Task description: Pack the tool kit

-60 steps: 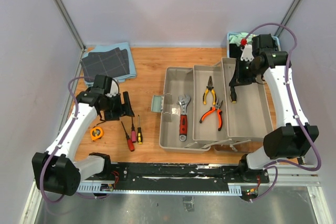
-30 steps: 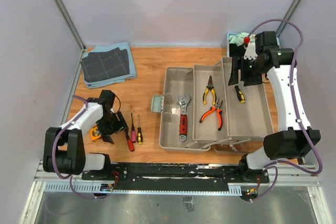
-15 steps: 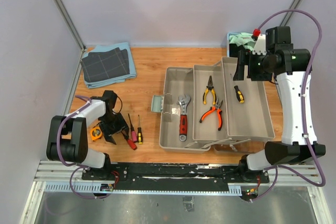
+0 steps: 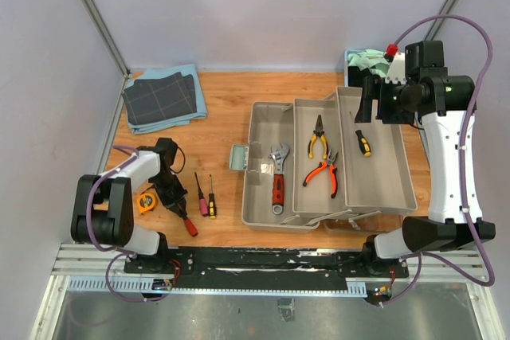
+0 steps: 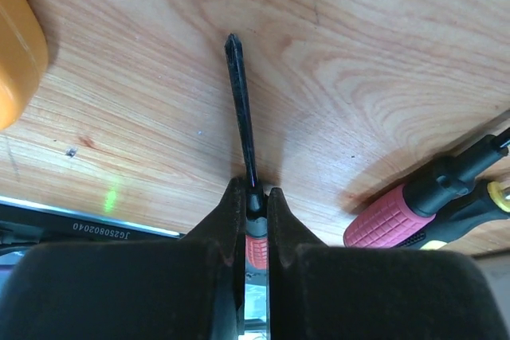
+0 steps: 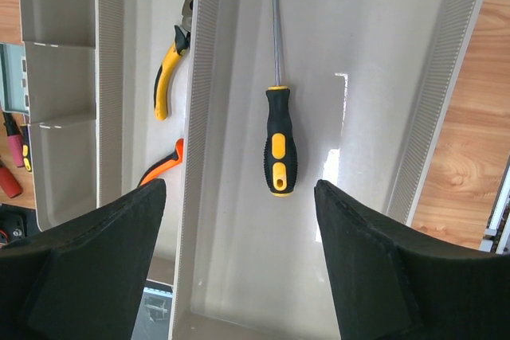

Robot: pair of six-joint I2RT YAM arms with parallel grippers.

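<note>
Left wrist view says it all: the left gripper (image 5: 253,197) is pinched tight on the red-handled screwdriver (image 5: 241,109), right where shaft meets handle, down on the table at the near left, near the pink screwdriver (image 5: 390,219) and tape measure (image 5: 14,53). I'd say we're mid-pickup; next is lift it clear and set it down farther back on the table, by the cloth. Box so far: wrench (image 4: 277,179) in the left compartment, two pliers (image 4: 322,171) in the middle, a black-and-yellow screwdriver (image 6: 279,145) in the right tray, with the right gripper (image 6: 237,197) hanging above it, spread wide, holding nothing.
</note>
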